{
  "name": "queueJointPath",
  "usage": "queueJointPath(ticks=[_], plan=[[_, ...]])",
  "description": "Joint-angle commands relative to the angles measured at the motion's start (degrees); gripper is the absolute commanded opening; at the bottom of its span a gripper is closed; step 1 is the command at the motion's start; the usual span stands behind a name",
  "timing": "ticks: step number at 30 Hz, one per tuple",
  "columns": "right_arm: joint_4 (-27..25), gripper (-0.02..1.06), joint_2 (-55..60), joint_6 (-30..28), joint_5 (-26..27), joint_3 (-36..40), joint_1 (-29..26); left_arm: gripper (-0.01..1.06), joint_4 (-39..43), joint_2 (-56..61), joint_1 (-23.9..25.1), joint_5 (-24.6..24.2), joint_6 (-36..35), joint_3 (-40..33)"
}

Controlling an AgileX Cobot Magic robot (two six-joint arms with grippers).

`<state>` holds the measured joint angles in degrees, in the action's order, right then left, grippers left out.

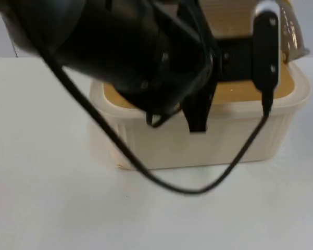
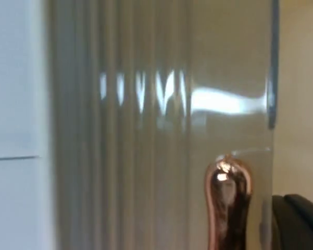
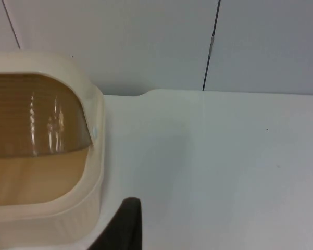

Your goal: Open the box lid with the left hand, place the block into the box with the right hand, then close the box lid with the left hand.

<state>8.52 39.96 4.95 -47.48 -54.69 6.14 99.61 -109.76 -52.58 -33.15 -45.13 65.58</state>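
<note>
Near edge of the white table (image 1: 52, 208) bare; cream box (image 1: 198, 140) mid-table. Left gripper (image 1: 198, 112) up by its raised lid, finger state indeterminable. Translucent lid (image 1: 294, 31) tilted up behind: opening looks done or nearly so; block placement and closing remain. Right wrist view adds the box's bare amber interior (image 3: 36, 177); right gripper (image 3: 122, 229) beside it, fingers open, block location unknown.
</note>
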Motion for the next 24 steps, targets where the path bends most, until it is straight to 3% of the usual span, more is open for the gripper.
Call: queueJointPath(ticks=[1,10,17,21,22,24], plan=[[0.19,1.04,-0.20,-0.20,0.69,-0.42,-0.09,0.00,0.34,0.04,1.45,-0.98,-0.10,2.07],[0.19,1.04,-0.20,0.20,0.69,-0.42,-0.09,0.00,0.34,0.04,7.96,2.72,-0.10,8.00],[0.19,1.04,-0.20,0.21,0.79,-0.42,-0.09,0.00,-1.51,0.35,8.13,2.39,-0.10,8.57],[0.33,1.04,-0.20,0.21,0.91,-0.42,-0.09,0.00,-16.69,3.72,5.17,8.61,8.03,6.59],[0.33,1.04,-0.20,0.21,0.91,-0.42,-0.09,0.00,-16.69,3.72,5.17,8.61,8.03,6.59],[0.33,1.04,-0.20,0.21,0.91,-0.42,-0.09,0.00,-23.96,6.92,3.97,13.81,12.13,4.05]])
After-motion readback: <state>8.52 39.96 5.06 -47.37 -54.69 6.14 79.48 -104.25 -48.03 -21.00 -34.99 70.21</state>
